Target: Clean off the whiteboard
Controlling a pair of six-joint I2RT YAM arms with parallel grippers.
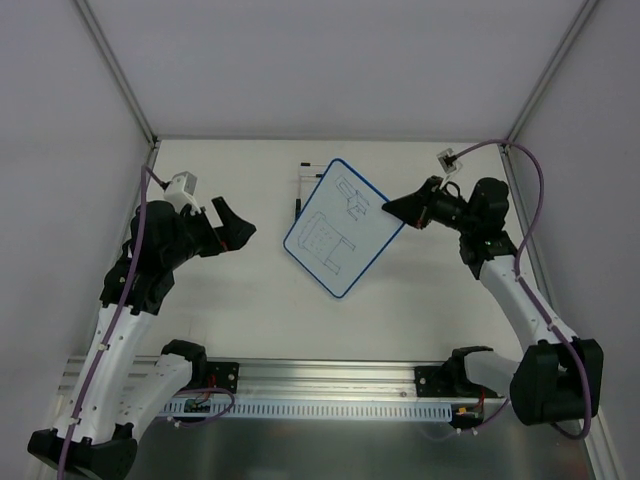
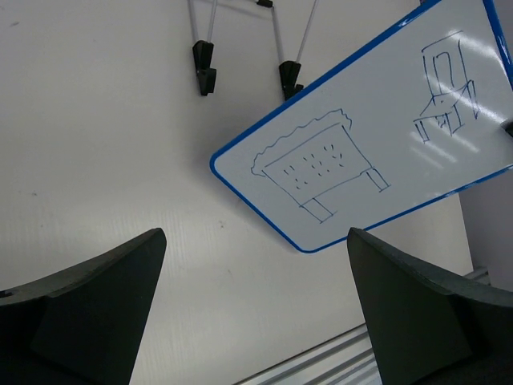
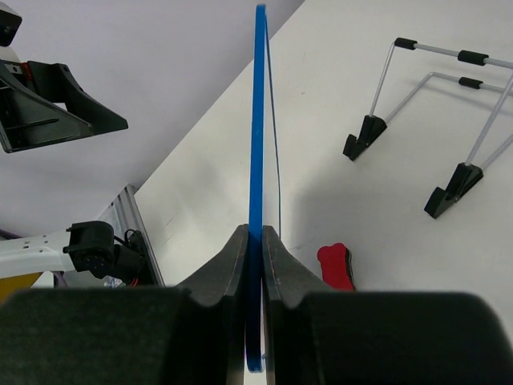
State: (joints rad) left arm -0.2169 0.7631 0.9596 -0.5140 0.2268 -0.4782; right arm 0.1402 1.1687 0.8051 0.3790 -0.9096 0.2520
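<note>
The whiteboard [image 1: 340, 228], white with a blue frame and thin blue sketches, is held above the table by its right edge. My right gripper [image 1: 390, 208] is shut on that edge; in the right wrist view the board [image 3: 259, 120] shows edge-on between my fingers [image 3: 232, 261]. In the left wrist view the board [image 2: 377, 136] shows two sketches. My left gripper [image 1: 245, 230] is open and empty, left of the board and apart from it. The red eraser [image 3: 337, 265] lies on the table under the board, hidden in the top view.
The silver wire stand [image 1: 308, 185] lies on the table behind the board, also in the left wrist view [image 2: 244, 48] and the right wrist view [image 3: 425, 120]. An aluminium rail [image 1: 320, 385] runs along the near edge. Walls close the cell on both sides.
</note>
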